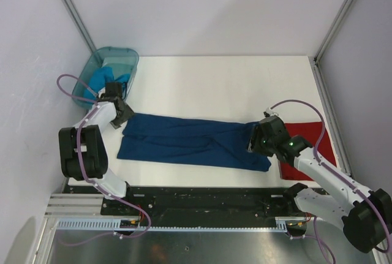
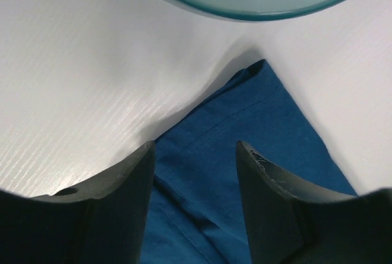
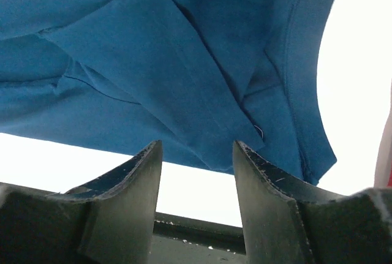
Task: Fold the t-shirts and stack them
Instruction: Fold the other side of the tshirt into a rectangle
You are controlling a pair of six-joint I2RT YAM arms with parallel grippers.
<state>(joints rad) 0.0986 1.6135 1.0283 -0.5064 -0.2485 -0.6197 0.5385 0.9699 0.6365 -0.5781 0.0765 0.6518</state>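
- Left pincer [image 2: 195,154]: jaws spread, nothing clamped. It is low over the counter [image 1: 214,86] at the left end of the dark blue t-shirt [image 1: 190,141]. A shirt corner runs forward between and past the fingers; contact with the cloth cannot be told.
- Teal bin [image 1: 92,71]: just beyond the left pincer, at the counter's far-left corner, with lighter blue cloth [image 1: 107,74] inside.
- Dark blue t-shirt: lies flat in a long band from the left pincer across to the right pincer, creased and overlapped at the right end.
- Right pincer [image 3: 197,147]: jaws spread, empty, at the shirt's right end, with the cloth just ahead of the fingertips.
- Red t-shirt [image 1: 309,147]: flat on the counter to the right pincer's right, partly under that arm.
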